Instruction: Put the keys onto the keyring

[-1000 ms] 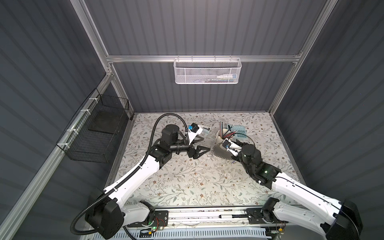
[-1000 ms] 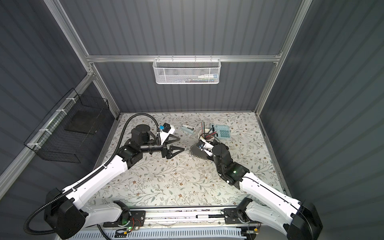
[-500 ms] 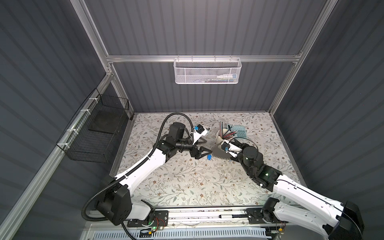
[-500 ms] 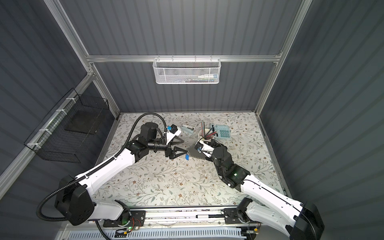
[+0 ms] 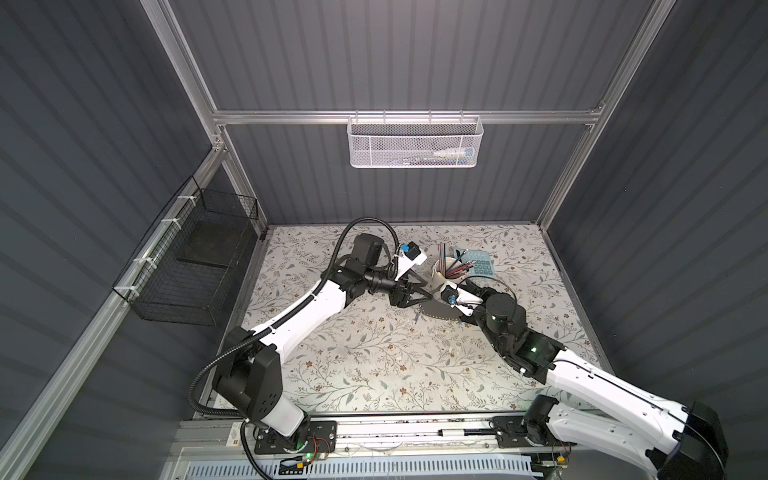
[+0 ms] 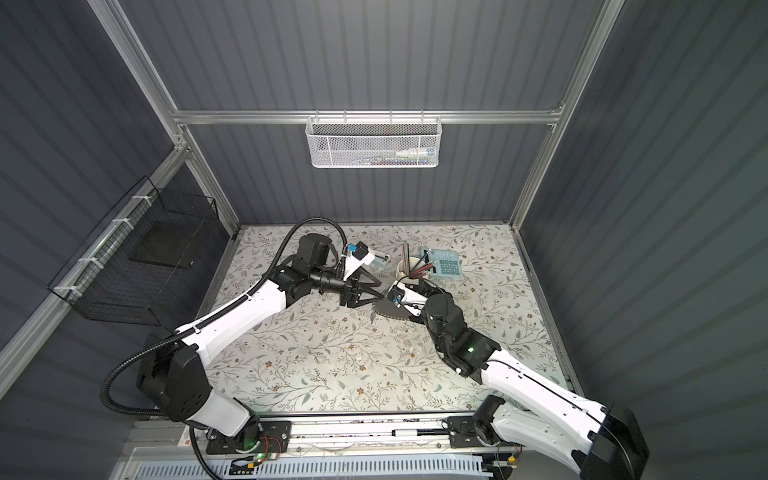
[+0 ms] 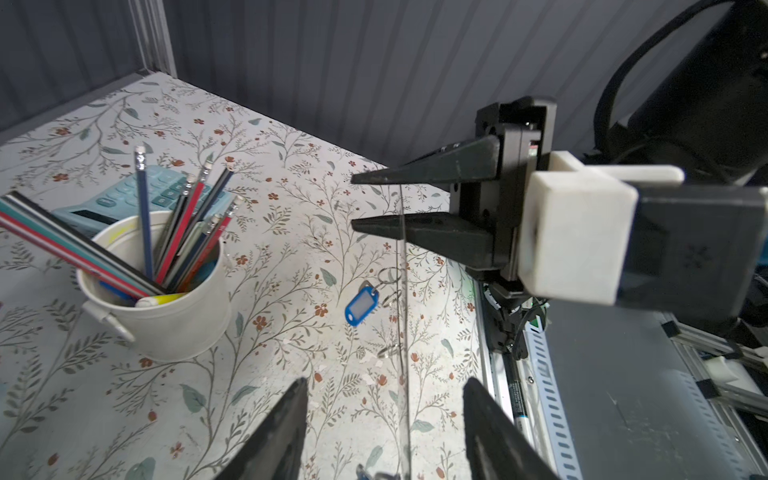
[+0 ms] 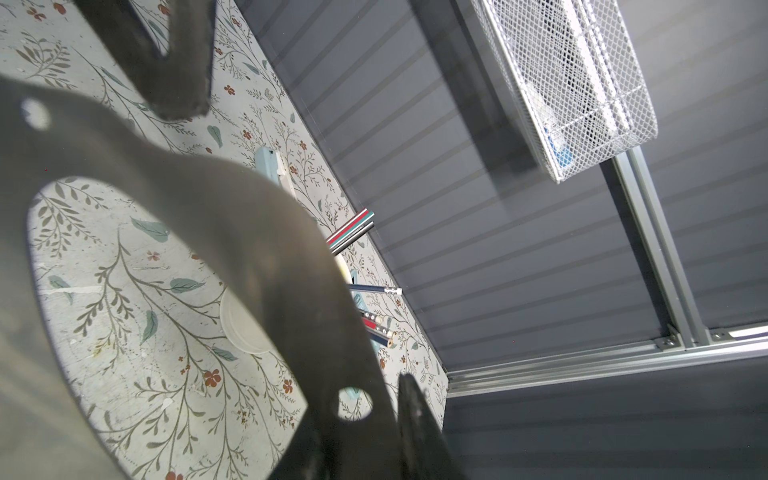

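Keys point(image 7: 362, 305): one, blue-tagged, hangs in the air close by the left gripper point(image 5: 428, 291), whose jaws stand released, from the keyring point(image 5: 436, 311), which is tilted up mid-counter and grasped in the right gripper point(image 7: 352, 203) jaws.

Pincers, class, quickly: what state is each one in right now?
Left pincer: open, fingers apart, gripping nothing visible.
Right pincer: shut on the keyring.
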Tool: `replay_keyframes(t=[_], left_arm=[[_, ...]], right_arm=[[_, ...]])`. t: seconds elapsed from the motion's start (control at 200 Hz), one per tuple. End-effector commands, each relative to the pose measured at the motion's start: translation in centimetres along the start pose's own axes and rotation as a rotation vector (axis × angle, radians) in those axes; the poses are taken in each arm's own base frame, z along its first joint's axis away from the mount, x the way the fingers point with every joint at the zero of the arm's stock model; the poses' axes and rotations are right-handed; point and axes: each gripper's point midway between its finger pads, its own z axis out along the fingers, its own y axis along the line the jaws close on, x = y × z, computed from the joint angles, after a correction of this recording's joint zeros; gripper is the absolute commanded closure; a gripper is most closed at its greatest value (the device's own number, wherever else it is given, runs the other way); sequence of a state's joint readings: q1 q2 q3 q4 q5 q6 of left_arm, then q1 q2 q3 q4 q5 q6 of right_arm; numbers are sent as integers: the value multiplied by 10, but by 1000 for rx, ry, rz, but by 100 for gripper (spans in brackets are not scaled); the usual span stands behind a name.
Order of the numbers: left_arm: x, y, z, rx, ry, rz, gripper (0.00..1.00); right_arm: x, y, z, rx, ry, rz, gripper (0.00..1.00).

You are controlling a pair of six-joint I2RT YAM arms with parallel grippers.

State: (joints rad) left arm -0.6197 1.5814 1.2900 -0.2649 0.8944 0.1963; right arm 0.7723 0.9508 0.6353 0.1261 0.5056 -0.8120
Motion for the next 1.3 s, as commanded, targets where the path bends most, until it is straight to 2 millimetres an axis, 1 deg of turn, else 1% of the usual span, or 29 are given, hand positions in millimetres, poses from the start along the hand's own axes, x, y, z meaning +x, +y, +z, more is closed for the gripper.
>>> replay_keyframes(t=[0.0, 0.09, 0.14, 0.245, 0.395, 0.495, 0.58, 0.655, 0.69, 0.695, 0.73, 0.761, 0.801, 0.951, 1.001, 1.096, 1.126, 1.201, 1.296], left_arm=[[1, -11, 4, 51, 30, 6, 49], [1, -10, 5, 53, 30, 2, 55], [1, -10, 6, 54, 31, -1, 62], [1, -10, 7, 62, 34, -11, 74], [-1, -13, 9, 88, 25, -33, 100], [-1, -15, 9, 105, 5, -64, 100], [-2, -16, 7, 93, -20, -67, 100], [-6, -18, 3, 68, -51, -53, 100], [-6, -20, 1, 57, -67, -44, 100], [-6, -20, 0, 54, -69, -44, 100], [-8, -20, -2, 41, -86, -36, 100], [-8, -20, -3, 26, -98, -33, 100], [-9, -20, -6, 8, -112, -29, 100], [-6, -20, -16, -70, -150, -19, 100], [-5, -22, -20, -95, -174, -9, 100], [-7, -25, -31, -148, -232, 12, 100], [-8, -26, -35, -165, -252, 19, 100], [-4, -28, -44, -216, -300, 29, 100], [-8, -40, -61, -251, -401, 65, 100]], right_arm=[[-11, -8, -1, 20, -38, 38, 88], [-12, -8, -1, 17, -40, 37, 88], [-11, -8, -1, 18, -38, 37, 88], [-11, -7, -1, 18, -40, 35, 88], [-12, -5, 0, 11, -45, 36, 88], [-14, -8, -1, 18, -53, 38, 87], [-15, -9, -3, 18, -60, 40, 82], [-14, -9, -5, 15, -58, 53, 69], [-13, -9, -6, 11, -59, 60, 60], [-13, -8, -6, 10, -59, 63, 60], [-14, -8, -7, 4, -67, 74, 50], [-14, -7, -9, -1, -72, 86, 39], [-14, -7, -11, -6, -80, 110, 29], [-20, -2, -25, -75, -141, 196, 1], [-22, -3, -31, -88, -164, 234, 1], [-27, -13, -45, -77, -229, 320, 1], [-29, -18, -50, -66, -247, 348, 1], [-33, -32, -59, -43, -282, 432, 1], [-34, -51, -70, 15, -325, 550, 1]])
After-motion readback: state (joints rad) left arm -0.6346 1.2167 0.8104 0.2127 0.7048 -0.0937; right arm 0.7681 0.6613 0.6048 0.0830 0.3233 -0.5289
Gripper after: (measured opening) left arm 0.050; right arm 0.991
